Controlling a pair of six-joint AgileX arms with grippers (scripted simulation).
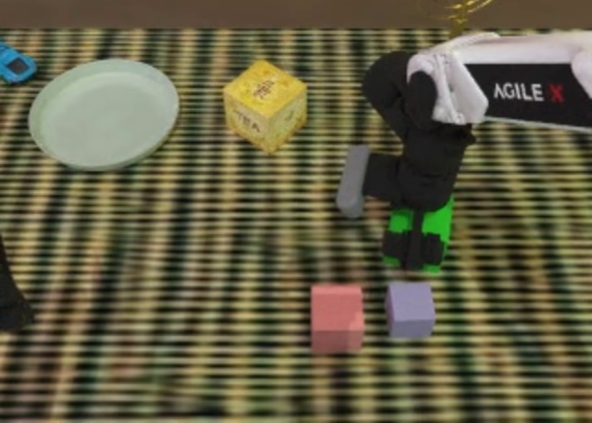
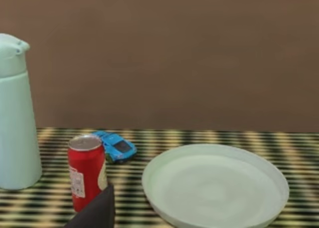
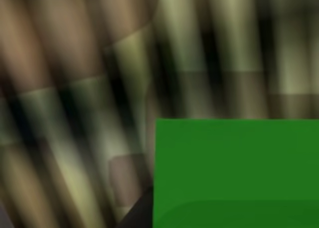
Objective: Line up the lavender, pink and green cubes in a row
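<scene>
Three matte task cubes, one of each colour. Smallest is the lavender cube [image 1: 410,309], next up the pink cube [image 1: 337,317], largest the green cube [image 1: 421,233]. Pink and lavender sit side by side on the striped tabletop [image 1: 185,284] at about 5 o'clock from centre, close but apart, pink on the left, faces roughly square to the tabletop edges. Cubes have no long axis; the pink-lavender pair runs 9-to-3.

Green cube is at 12 o'clock from lavender, just beside it, mostly hidden under our right gripper [image 1: 418,242]. Its fingers are closed on the green cube, one black finger over each side, green showing between and around them. In the right wrist view the green cube [image 3: 234,173] fills the lower corner, flat face and straight edges. We can't tell whether it's touching the tabletop or lifted.

Left arm is parked at the 9 o'clock edge; we can't tell how its fingers stand.

Other items, one each: yellow cube printed TEA [image 1: 265,105] at 12 o'clock, turned on a diagonal; pale green plate [image 1: 102,113] at 10 o'clock; blue toy car [image 1: 13,64]; red can [image 2: 87,170]; pale green jug [image 2: 17,113].
</scene>
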